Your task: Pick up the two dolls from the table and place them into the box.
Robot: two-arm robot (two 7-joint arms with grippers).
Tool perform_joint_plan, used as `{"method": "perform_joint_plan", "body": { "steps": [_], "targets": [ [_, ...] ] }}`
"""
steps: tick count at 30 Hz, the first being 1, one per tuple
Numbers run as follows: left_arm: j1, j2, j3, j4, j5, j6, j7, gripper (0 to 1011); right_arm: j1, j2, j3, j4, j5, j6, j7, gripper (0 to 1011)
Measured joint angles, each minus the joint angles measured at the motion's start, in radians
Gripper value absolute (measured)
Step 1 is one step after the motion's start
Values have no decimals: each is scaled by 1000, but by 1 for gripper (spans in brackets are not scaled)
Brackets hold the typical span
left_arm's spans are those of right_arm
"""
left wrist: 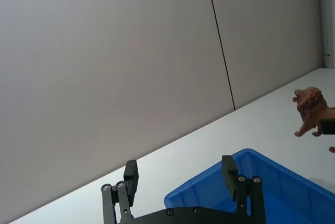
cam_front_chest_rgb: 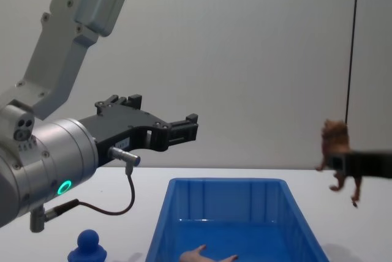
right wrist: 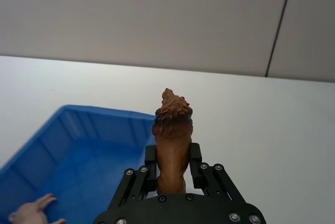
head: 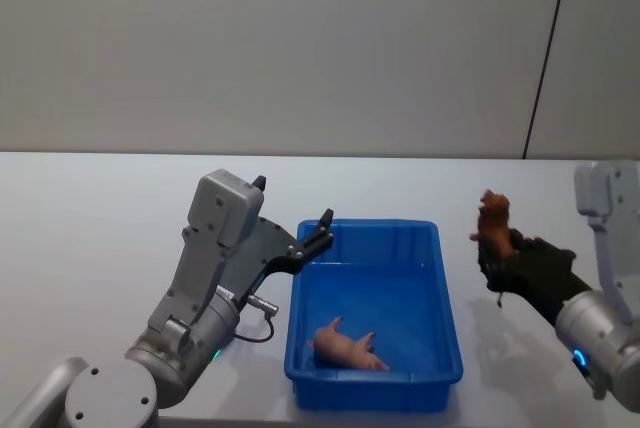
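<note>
The task is sitting partway through. The lion doll (head: 493, 216) is hanging in the air, off the tabletop (head: 100, 218), at about 3 o'clock of the blue box (head: 448, 308) and outside its rim, so by my reading the pick is done and the drop is what is left for it. The blue figure (cam_front_chest_rgb: 89, 247) is standing on the tabletop at roughly 8 o'clock of the box, under the left arm, with nothing touching it; no pick and place is due for it. A pink animal figure (head: 348, 346) is lying on the box floor toward the 6 o'clock end.

The right claw (right wrist: 172, 156) is clamping the lion around its body, head up, with the arm reaching in from 4 o'clock and holding the toy well above the tabletop. To finish, it is needing to travel toward 9 o'clock until it is over the box.

The left claw (left wrist: 179, 171) is hovering above the box's 10 o'clock corner, fingers spread wide and holding nothing, pointing out level toward 2 o'clock.
</note>
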Motion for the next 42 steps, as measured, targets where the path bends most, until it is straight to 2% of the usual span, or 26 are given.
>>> {"method": "perform_joint_plan", "body": {
  "steps": [9, 14, 17, 18, 20, 21, 23, 24, 27, 35, 38, 42],
  "targets": [
    [0, 0, 0, 0, 0, 0, 0, 1001, 19, -22, -22, -49, 11, 54, 62, 356],
    [0, 0, 0, 0, 0, 0, 0, 1001, 27, -37, -40, -53, -4, 79, 80, 356],
    [0, 0, 0, 0, 0, 0, 0, 1001, 31, -46, -52, -49, -21, 85, 88, 392],
    [0, 0, 0, 0, 0, 0, 0, 1001, 33, -51, -58, -44, -29, 86, 91, 455],
    [0, 0, 0, 0, 0, 0, 0, 1001, 35, -55, -63, -39, -37, 87, 93, 496],
    [0, 0, 0, 0, 0, 0, 0, 1001, 36, -58, -67, -35, -45, 87, 94, 555],
    [0, 0, 0, 0, 0, 0, 0, 1001, 37, -61, -70, -31, -51, 86, 96, 584],
    [0, 0, 0, 0, 0, 0, 0, 1001, 38, -63, -74, -27, -57, 84, 98, 653],
    [0, 0, 0, 0, 0, 0, 0, 1001, 39, -66, -78, -21, -66, 76, 100, 712],
    [0, 0, 0, 0, 0, 0, 0, 1001, 38, -58, -71, -16, -71, 33, 106, 958],
    [0, 0, 0, 0, 0, 0, 0, 1001, 37, -50, -63, -16, -68, 17, 108, 1000],
    [0, 0, 0, 0, 0, 0, 0, 1001, 35, -32, -48, -13, -60, -7, 114, 1001]
  ]
}}
